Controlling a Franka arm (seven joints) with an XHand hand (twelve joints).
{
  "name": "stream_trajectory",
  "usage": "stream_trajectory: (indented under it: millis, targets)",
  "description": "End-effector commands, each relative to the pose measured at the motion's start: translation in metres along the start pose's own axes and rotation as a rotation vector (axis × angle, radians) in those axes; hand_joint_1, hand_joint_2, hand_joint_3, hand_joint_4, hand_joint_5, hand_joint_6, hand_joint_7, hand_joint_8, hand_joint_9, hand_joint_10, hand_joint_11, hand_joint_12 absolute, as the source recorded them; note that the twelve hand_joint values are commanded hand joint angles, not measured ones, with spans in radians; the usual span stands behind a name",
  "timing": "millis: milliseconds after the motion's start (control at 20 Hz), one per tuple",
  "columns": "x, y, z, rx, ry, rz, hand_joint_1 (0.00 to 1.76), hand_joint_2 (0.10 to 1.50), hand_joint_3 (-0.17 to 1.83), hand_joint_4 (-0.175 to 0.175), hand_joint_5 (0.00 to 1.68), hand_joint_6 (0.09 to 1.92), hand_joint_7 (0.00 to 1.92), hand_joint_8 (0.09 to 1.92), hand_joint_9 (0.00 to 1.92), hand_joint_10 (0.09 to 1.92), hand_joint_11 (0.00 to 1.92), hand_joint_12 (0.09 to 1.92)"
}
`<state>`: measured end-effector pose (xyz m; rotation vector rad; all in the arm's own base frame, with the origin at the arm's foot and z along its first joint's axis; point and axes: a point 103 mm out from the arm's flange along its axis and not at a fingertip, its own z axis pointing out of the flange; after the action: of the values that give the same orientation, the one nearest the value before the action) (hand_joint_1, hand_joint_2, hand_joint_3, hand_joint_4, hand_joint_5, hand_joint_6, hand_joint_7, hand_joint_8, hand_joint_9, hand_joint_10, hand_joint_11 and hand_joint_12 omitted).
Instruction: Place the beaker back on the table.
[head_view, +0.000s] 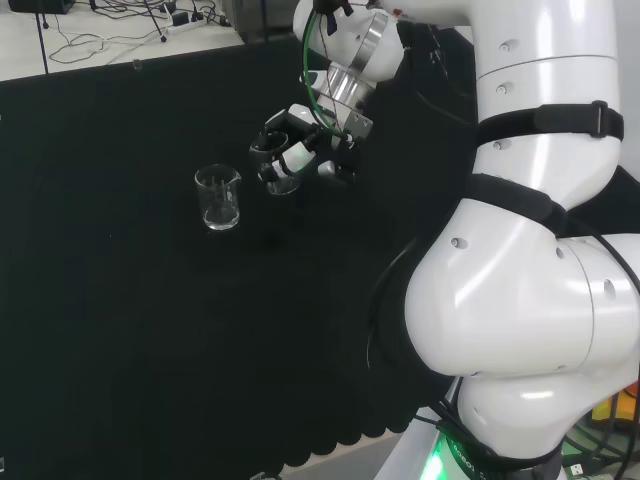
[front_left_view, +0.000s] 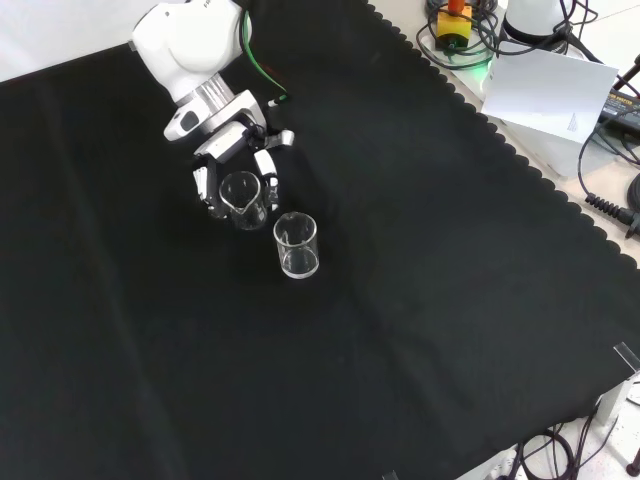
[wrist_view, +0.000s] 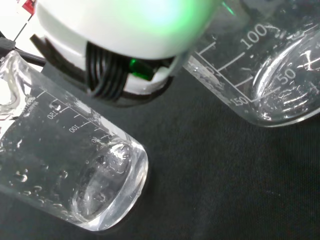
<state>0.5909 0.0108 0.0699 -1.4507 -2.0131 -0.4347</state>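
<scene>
Above the black cloth, the hand grips an upright beaker, mouth up, beside another beaker.

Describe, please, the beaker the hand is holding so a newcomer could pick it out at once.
In the front view, follow the white arm down to the hand. The held beaker sits between its fingers. Unlike the free beaker standing alone on the black cloth beside it, fingers wrap this one.
</scene>
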Motion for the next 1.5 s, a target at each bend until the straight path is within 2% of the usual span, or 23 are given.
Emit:
stream_trajectory:
  millis: [50,600,700,850,950,1050,1100,1200,1300,1500]
  targets:
    - [-0.0016,-0.0016,0.0034,-0.019,0.004,0.000,1.44,0.56,0.80,-0.175,1.13,0.86,1.28,0.84,1.44,0.48,1.19,0.75]
    - [-0.0040,-0.0023,0.0073,-0.023,-0.018,0.005,1.43,0.58,0.76,-0.175,1.15,0.86,1.28,0.82,1.43,0.42,1.17,0.77]
    - [-0.0047,-0.0026,0.0066,-0.024,-0.015,0.006,1.43,0.61,0.72,-0.166,1.15,0.86,1.27,0.81,1.42,0.40,1.16,0.79]
    - [-0.0069,-0.0042,0.0064,-0.019,-0.028,0.006,1.41,0.72,0.54,-0.129,1.13,0.87,1.23,0.81,1.36,0.40,1.15,0.85]
    - [-0.0073,-0.0049,0.0077,-0.010,-0.032,0.004,1.32,0.74,0.54,-0.021,1.13,0.86,1.24,0.75,1.33,0.40,1.14,0.88]
    - [-0.0077,-0.0056,0.0089,0.003,-0.033,0.004,1.21,0.82,0.44,-0.055,1.12,0.84,1.08,0.71,1.18,0.38,0.88,1.06]
    - [-0.0081,-0.0060,0.0093,0.006,-0.034,0.004,1.19,0.77,0.46,-0.049,1.02,0.85,0.97,0.71,1.08,0.39,0.75,1.14]
    - [-0.0081,-0.0067,0.0100,0.007,-0.033,0.005,1.17,0.62,0.63,-0.043,0.82,0.89,0.79,0.72,0.92,0.44,0.57,1.25]
    - [-0.0079,-0.0074,0.0100,0.010,-0.037,0.004,1.15,0.54,0.72,-0.051,0.70,0.90,0.67,0.74,0.81,0.51,0.46,1.31]
    - [-0.0081,-0.0099,0.0073,0.009,-0.048,0.006,1.11,0.51,0.74,-0.060,0.57,0.87,0.54,0.75,0.68,0.59,0.33,1.35]
